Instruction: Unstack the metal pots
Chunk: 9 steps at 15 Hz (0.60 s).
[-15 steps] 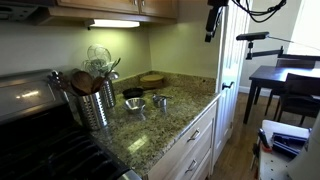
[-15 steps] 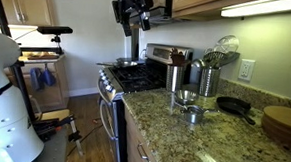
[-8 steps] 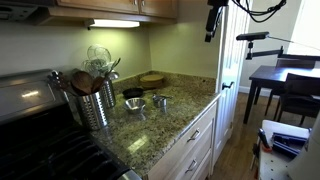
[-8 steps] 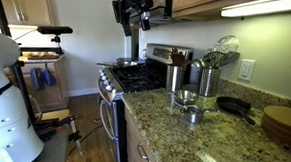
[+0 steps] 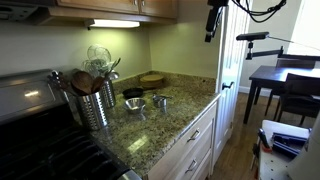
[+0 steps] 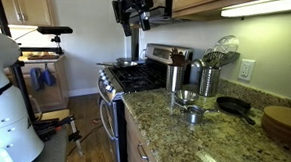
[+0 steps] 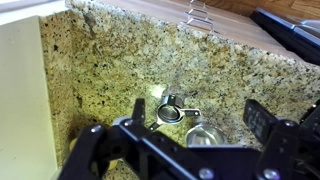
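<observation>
**Pots on the granite, claw wide above**

The metal pots (image 7: 172, 112) sat close together on the speckled granite countertop (image 7: 100, 70), between a ribbed canister of wooden spoons (image 5: 97, 103) and a round wooden board (image 5: 151, 78). A black skillet (image 6: 234, 106) lay just beside them. The gripper (image 7: 195, 108) hung well above, its jaws spread wide and holding nothing. A stove (image 6: 136, 79) adjoined the counter. An under-cabinet light (image 5: 112, 23) glowed, and a dark dining table (image 5: 275, 80) stood in the room beyond.
</observation>
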### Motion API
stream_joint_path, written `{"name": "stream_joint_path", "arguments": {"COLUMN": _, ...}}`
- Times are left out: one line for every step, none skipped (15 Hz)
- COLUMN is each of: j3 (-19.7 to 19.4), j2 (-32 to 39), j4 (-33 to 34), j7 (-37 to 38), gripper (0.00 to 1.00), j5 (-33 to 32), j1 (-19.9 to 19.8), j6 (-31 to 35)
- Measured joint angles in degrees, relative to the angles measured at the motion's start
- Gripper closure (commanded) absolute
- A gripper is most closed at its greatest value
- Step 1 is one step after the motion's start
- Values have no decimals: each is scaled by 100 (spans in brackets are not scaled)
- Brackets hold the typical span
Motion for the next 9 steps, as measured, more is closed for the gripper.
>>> {"name": "stream_joint_path", "arguments": {"j3": 0, "j2": 0, "j4": 0, "j7": 0, "gripper": 0, "j5": 0, "j1": 0, "j6": 0}}
{"name": "stream_joint_path", "arguments": {"j3": 6, "j2": 5, "j4": 0, "j7": 0, "gripper": 0, "j5": 0, "j1": 1, "j6": 0}}
{"name": "stream_joint_path", "arguments": {"j3": 19, "j2": 20, "j4": 0, "j7": 0, "gripper": 0, "j5": 0, "j1": 4, "j6": 2}}
{"name": "stream_joint_path", "arguments": {"j3": 34, "j2": 49, "j4": 2, "j7": 0, "gripper": 0, "j5": 0, "j1": 13, "j6": 7}}
{"name": "stream_joint_path", "arguments": {"j3": 52, "j2": 92, "j4": 4, "j7": 0, "gripper": 0, "j5": 0, "j1": 24, "j6": 21}}
{"name": "stream_joint_path", "arguments": {"j3": 70, "j2": 146, "j4": 10, "j7": 0, "gripper": 0, "j5": 1, "j1": 29, "j6": 51}}
{"name": "stream_joint_path", "arguments": {"j3": 85, "j2": 213, "j4": 17, "j7": 0, "gripper": 0, "j5": 4, "j1": 34, "j6": 95}}
{"name": "stream_joint_path", "arguments": {"j3": 94, "j2": 287, "j4": 21, "j7": 0, "gripper": 0, "j5": 6, "j1": 38, "j6": 156}}
{"name": "stream_joint_path", "arguments": {"j3": 94, "j2": 367, "j4": 23, "j7": 0, "gripper": 0, "j5": 16, "j1": 45, "j6": 233}}
